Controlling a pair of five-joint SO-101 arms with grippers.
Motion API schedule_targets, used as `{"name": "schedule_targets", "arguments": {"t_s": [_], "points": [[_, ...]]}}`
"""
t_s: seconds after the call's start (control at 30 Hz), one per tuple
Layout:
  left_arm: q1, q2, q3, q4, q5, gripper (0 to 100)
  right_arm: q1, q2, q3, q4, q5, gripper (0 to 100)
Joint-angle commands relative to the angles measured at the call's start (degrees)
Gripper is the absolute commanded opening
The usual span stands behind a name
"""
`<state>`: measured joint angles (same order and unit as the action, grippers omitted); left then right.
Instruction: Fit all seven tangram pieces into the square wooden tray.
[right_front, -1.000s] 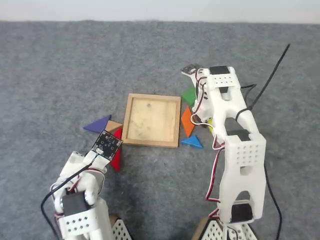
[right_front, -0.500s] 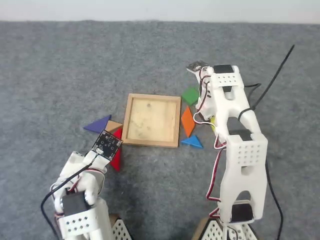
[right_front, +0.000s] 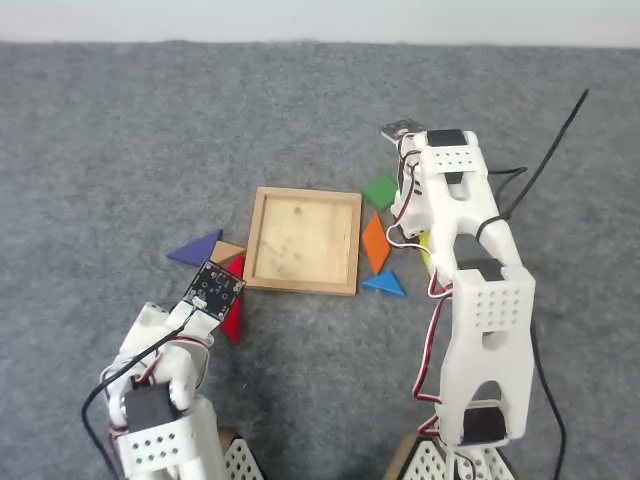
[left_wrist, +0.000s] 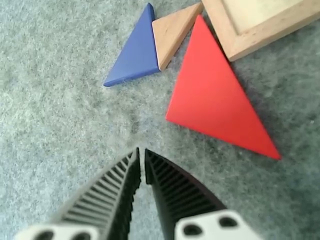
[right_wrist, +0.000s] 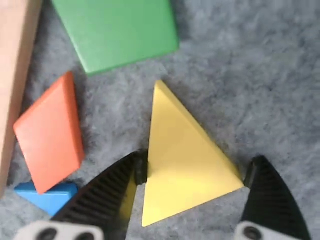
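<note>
In the lower left of the high view, the left pincer (left_wrist: 141, 155) is closed to a thin slit, and nothing is held in it. Just beyond its tips the red triangle (left_wrist: 215, 107) lies flat on the counter (right_front: 120, 130), with one corner close beside the tray (right_front: 300, 287). Past it a dark blue triangle (left_wrist: 136, 52) and a tan triangle (left_wrist: 172, 30) are laid edge to edge. The tray, in the middle of the frame, is seen empty, so no piece is fitted yet.

At the right of the frame, the right pincer (right_wrist: 197, 165) is open around the yellow triangle (right_wrist: 180, 165), with one finger at each side. The triangle's apex points away from the pincer, towards the green piece (right_wrist: 117, 32). The tray lies to the left of this triangle, with the orange piece (right_front: 374, 243) between them, and the right arm is judged the nearer. From above the triangle is mostly covered by the arm, while in the right wrist view its shape and lie are plain.
</note>
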<state>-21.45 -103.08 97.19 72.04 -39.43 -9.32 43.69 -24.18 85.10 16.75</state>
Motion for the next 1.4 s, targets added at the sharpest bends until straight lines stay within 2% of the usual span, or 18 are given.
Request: {"name": "schedule_targets", "arguments": {"t_s": [0.0,0.23,0.4,0.5,0.93,1.17,1.37], "points": [[-0.3,-1.1,-0.7,0.1,-0.4,2,0.7,0.7,-0.5,2.0,-1.8,30.3],[-0.3,-1.1,-0.7,0.1,-0.4,2,0.5,0.7,-0.4,1.9,-2.0,30.7],[-0.3,-1.1,-0.7,0.1,-0.4,2,0.5,0.7,-0.4,2.0,-1.9,39.6],[-0.3,-1.1,-0.7,0.1,-0.4,2,0.5,0.7,-0.3,2.0,-2.0,40.7],[-0.3,-1.1,-0.7,0.1,-0.4,2,0.5,0.7,-0.3,2.0,-2.1,21.3],[-0.3,-1.1,-0.7,0.1,-0.4,2,0.5,0.7,-0.3,2.0,-2.3,20.6],[-0.3,-1.1,-0.7,0.1,-0.4,2,0.4,0.0,-0.9,3.0,-6.9,20.5]]}}
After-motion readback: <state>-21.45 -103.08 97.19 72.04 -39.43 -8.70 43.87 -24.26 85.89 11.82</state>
